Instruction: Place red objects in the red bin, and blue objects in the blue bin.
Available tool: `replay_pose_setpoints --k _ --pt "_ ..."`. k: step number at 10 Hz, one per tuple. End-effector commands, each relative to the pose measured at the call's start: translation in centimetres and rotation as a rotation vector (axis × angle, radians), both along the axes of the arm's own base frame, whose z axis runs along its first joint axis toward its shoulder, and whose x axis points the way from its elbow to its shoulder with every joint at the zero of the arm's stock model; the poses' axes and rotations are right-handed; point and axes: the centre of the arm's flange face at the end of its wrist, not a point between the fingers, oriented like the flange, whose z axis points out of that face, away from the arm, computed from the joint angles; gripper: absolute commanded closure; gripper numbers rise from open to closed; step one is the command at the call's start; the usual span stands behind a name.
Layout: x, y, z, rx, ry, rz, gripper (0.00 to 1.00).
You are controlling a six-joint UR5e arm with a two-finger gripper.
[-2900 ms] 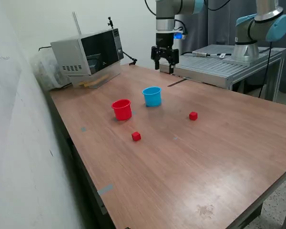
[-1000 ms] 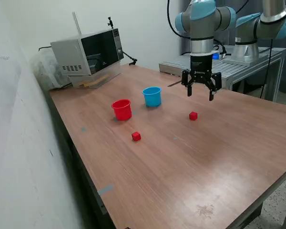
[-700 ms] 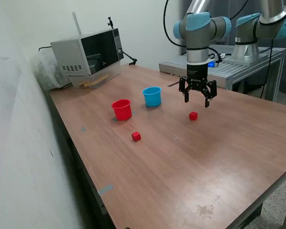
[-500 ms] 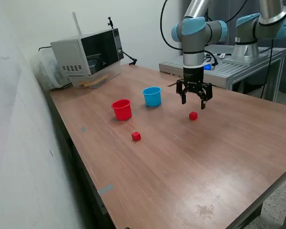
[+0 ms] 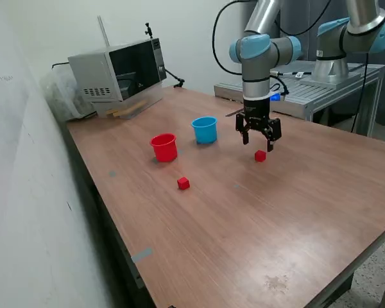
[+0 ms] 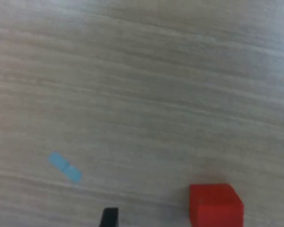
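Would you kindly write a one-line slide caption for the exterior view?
Open gripper poised just above a red cube, with a second red cube, red cup and blue cup on the table.

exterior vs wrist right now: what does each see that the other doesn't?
Exterior only: the red cup, the blue cup, a second red cube, the microwave, and the whole arm with its open gripper hovering.
Wrist only: close wood grain and a clear look at a bit of light blue tape.
Both: the table and the red cube below the gripper, large in the wrist view.
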Motion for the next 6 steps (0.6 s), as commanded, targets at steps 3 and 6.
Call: replay_pose_setpoints --k 3,6 --pt "1.2 -1.6 -0.8 0.001 -0.017 0.033 0.0" --pt "0.9 -1.9 -0.5 -0.001 -0.006 0.039 0.0"
